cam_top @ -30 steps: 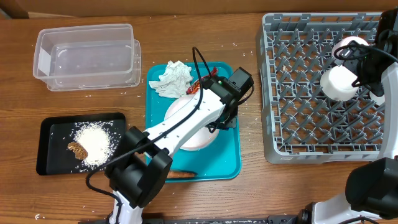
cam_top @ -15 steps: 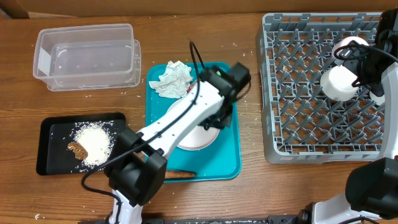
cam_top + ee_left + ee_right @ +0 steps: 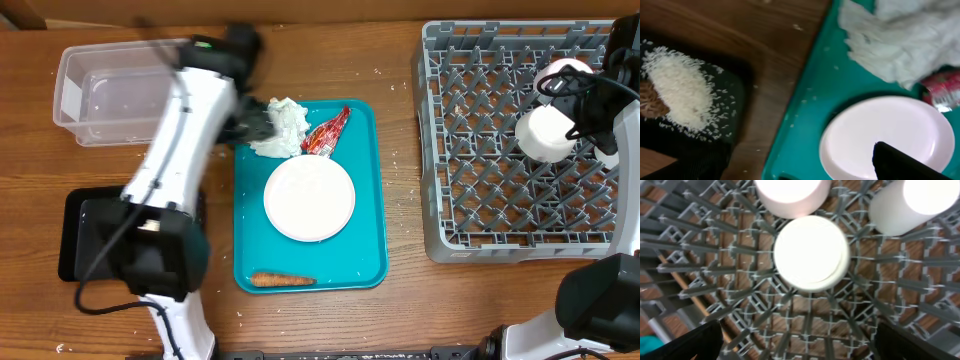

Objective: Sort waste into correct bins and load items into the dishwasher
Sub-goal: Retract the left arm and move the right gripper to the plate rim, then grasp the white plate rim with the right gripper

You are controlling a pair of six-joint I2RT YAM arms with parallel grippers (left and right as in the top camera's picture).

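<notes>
While my left hand [image 3: 256,124] blurs beside the crumpled napkin [image 3: 284,122] at 11 o'clock on the teal tray [image 3: 372,250], it is released, not clenched. My right hand [image 3: 797,327] hangs released above a bowl [image 3: 810,252] in the rack [image 3: 480,150] at 3 o'clock. Risk: the red wrapper [image 3: 327,132] lies just beside the napkin, so a hasty pinch could snag both and misfile 1; the plate [image 3: 309,198] waits mid-tray.

On my tray [image 3: 370,245], plate [image 3: 309,198] sits central, napkin [image 3: 283,125] and wrapper [image 3: 328,133] behind, carrot [image 3: 282,280] in front; rack [image 3: 480,150] right, tub [image 3: 110,100] left.
</notes>
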